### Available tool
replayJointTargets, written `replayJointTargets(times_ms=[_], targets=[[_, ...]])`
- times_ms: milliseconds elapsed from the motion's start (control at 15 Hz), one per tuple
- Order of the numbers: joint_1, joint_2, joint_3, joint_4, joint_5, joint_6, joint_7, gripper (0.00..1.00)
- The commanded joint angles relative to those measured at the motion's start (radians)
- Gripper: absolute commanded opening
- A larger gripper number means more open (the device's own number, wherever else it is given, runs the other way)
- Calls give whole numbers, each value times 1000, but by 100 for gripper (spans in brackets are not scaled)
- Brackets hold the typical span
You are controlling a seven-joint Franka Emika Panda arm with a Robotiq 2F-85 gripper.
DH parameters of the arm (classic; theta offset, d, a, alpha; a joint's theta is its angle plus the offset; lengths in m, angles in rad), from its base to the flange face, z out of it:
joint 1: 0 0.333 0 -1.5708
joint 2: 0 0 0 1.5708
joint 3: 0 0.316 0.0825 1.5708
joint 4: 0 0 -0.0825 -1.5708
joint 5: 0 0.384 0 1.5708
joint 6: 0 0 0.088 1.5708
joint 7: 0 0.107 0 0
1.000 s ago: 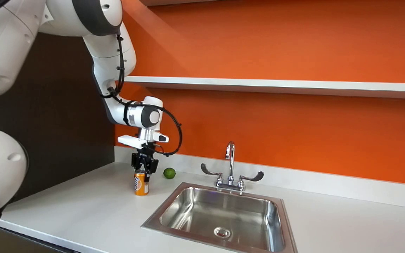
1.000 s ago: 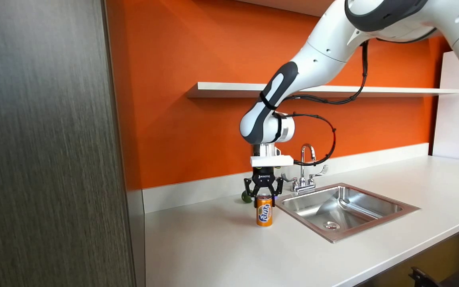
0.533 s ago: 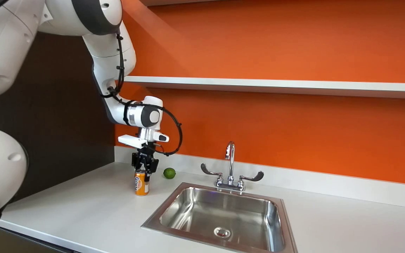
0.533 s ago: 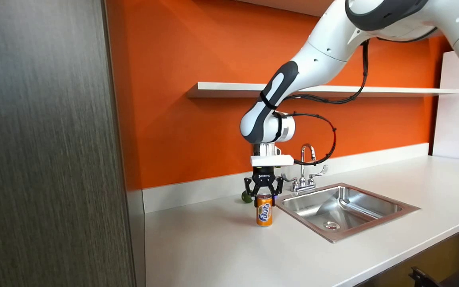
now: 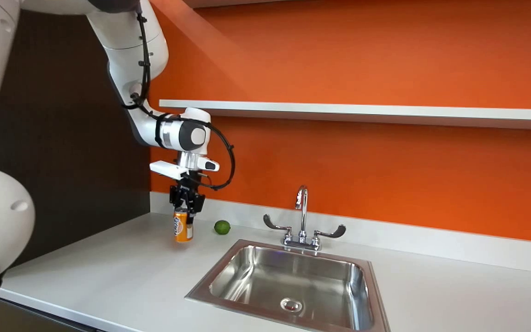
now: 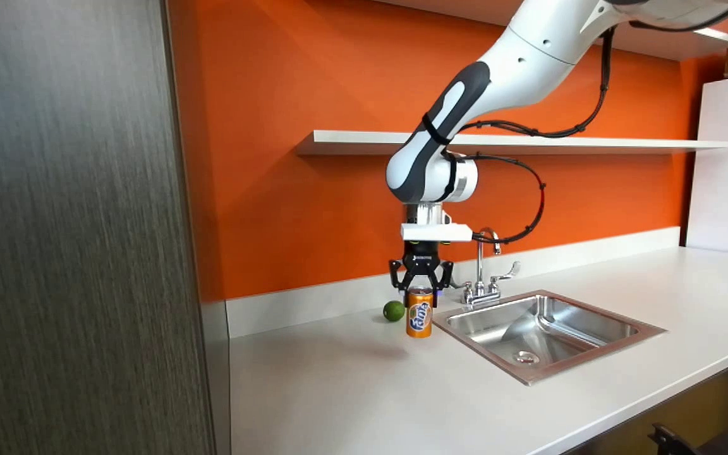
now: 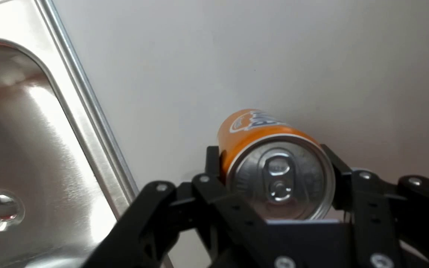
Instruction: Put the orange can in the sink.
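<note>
The orange can (image 5: 182, 229) hangs upright, a little above the white countertop, left of the sink in an exterior view. It also shows in the exterior view (image 6: 419, 321) and, with its metallic lid facing up, in the wrist view (image 7: 279, 178). My gripper (image 6: 420, 302) is shut on the can's upper part, one finger on each side; the fingers also show in the wrist view (image 7: 274, 163). The sink (image 5: 221, 266) is a steel basin with a flat rim and central drain. Its rim fills the left of the wrist view (image 7: 76, 111).
A green lime (image 5: 222, 227) lies on the countertop behind the can. A chrome faucet (image 5: 302, 212) with two handles stands at the sink's back edge. A white shelf (image 5: 357, 109) runs along the orange wall. A dark panel (image 6: 79, 227) borders the counter's end.
Over the first half second little changed. Since then my gripper has risen with the can in it, lifting the can off the countertop. The lime and sink have not moved.
</note>
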Motion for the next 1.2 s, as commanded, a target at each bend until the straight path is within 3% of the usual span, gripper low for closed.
replayJointTargets(times_ms=[0,600,1133], targets=[[-11,-80,0,-57,44,-18,-2,38],[-113,-152,-73,-168,186,17,-60,38],[-215,-127,-156,-173,285,30,-89,38]])
